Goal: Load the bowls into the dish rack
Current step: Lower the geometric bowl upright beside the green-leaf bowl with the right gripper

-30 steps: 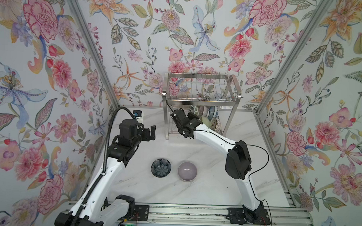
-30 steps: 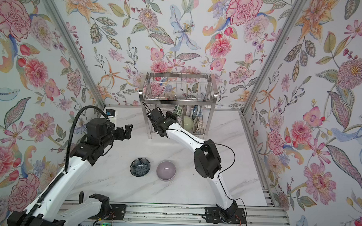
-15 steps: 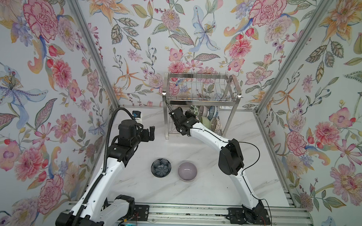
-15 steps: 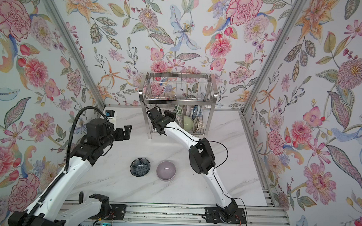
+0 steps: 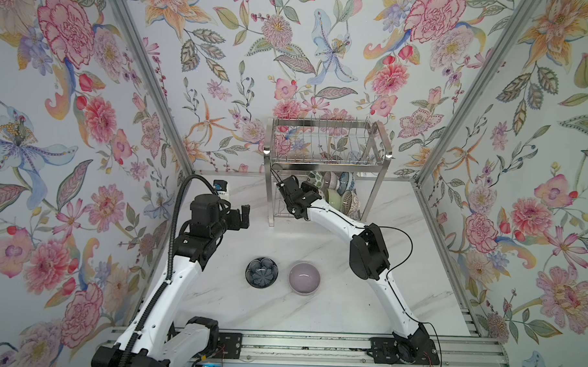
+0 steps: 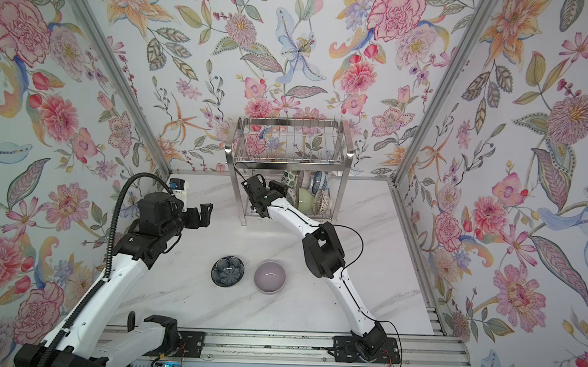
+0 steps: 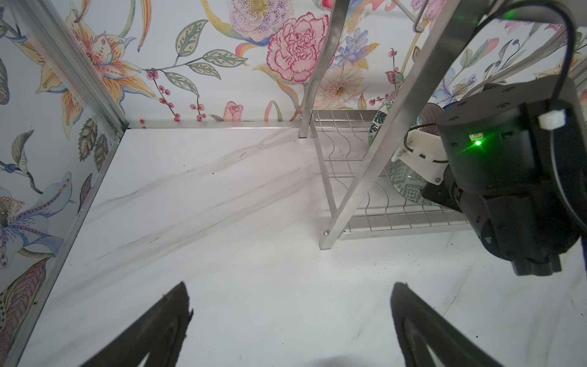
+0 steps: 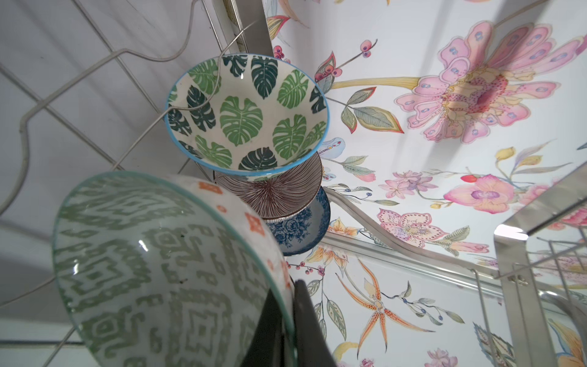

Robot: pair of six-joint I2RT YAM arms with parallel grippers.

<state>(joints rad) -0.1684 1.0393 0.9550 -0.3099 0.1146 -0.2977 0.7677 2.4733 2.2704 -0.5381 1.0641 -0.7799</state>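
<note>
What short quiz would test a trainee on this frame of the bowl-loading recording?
1. True or false: the left gripper has its fingers closed on a bowl.
2. The right gripper is shut on: A) nothing; B) the geometric bowl, at its rim; C) a wire of the dish rack.
3. How many bowls stand on the table outside the dish rack?

Key
1. False: its fingers are open and empty.
2. B.
3. Two: the dark flower bowl and the lilac bowl.
</note>
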